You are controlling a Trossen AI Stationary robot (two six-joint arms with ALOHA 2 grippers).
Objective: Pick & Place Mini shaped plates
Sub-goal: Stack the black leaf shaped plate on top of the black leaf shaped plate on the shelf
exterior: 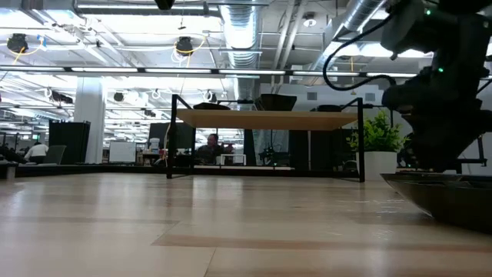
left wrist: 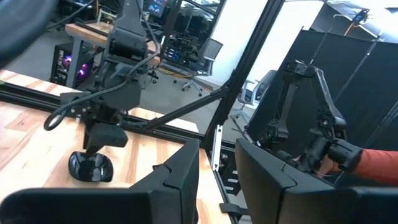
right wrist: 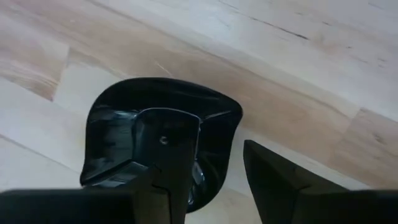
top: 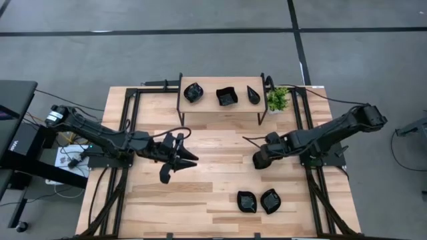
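We see the right gripper [right wrist: 217, 180] low over the mid-right table [top: 213, 153], fingers parted astride a plate's [right wrist: 124, 118] rim; two plates [top: 259, 201] lie near, three on the far shelf [top: 220, 107]; the left gripper [top: 175, 160] hovers mid-left, jaws apart, empty.

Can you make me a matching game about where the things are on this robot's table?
Things:
1. potted plant
2. three black plates
3. two black plates
4. right gripper

Places:
A. on the small shelf's top
B. side by side near the table's front edge
C. beside the shelf's right end
D. over a plate on the table

Pairs: 1-C, 2-A, 3-B, 4-D
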